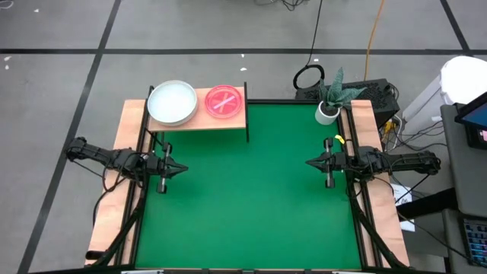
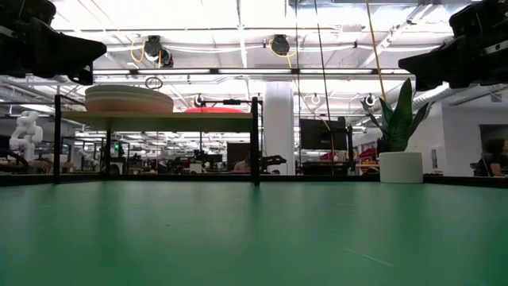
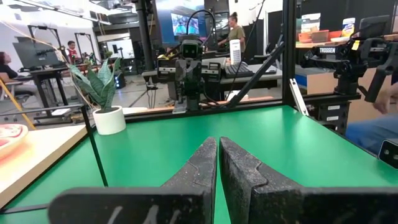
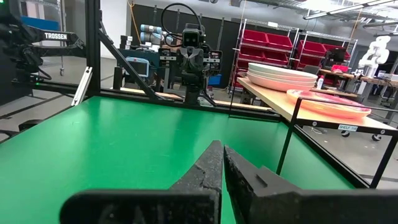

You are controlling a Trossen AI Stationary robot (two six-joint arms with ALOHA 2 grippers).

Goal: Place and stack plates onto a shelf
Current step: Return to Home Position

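The shelf (image 1: pixel 199 120), a light-wood board on thin black legs, stands at the table's far left. On its left part rests a stack of large pale plates (image 1: pixel 172 102); on its right part lies a stack of translucent magenta plates (image 1: pixel 224 102). The two stacks also show in the right wrist view, the pale stack (image 4: pixel 281 76) behind the magenta stack (image 4: pixel 328 103). My left gripper (image 1: pixel 183 169) hovers shut at the table's left edge. My right gripper (image 1: pixel 308 162) hovers shut at the right edge. Both point level toward the table's middle, holding nothing.
A small white pot with a green plant (image 1: pixel 329 111) stands at the table's far right corner. Wooden strips (image 1: pixel 123 167) run along both sides of the green table top (image 1: pixel 247 205). People work in the room beyond the table.
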